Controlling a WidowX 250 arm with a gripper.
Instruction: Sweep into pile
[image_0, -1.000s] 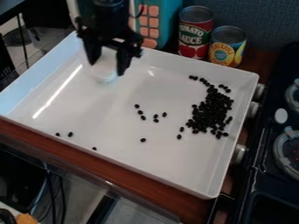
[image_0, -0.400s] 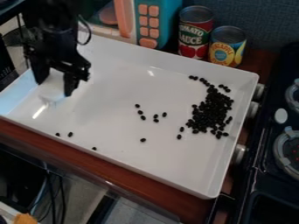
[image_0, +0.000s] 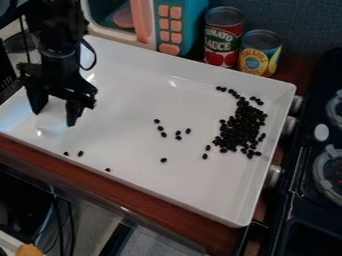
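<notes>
A: How much of the sweeping can be counted as done?

B: Most of it, it would seem. A dense heap of small, oval black beans (image_0: 242, 127) is gathered toward the right side of the shallow white rectangular tray (image_0: 133, 150), though its edges are left ragged.

A: And what is left?

B: A loose cluster of beans (image_0: 178, 133) is scattered around the middle, a single bean (image_0: 163, 160) is set nearer the front wall, and three strays (image_0: 80, 153) are strung along that wall at the left. These should still be swept in.

A: How is the black two-finger gripper (image_0: 54, 118) placed?

B: It is lowered over the tray's left end, its fingers parted only by the width of a pale, smooth, blocky piece (image_0: 53, 111), which appears to be gripped.

A: And the surfaces?

B: Glossy, raised walls with rounded corners are seen on the tray, which is supported by reddish-brown wood (image_0: 127, 197).
</notes>
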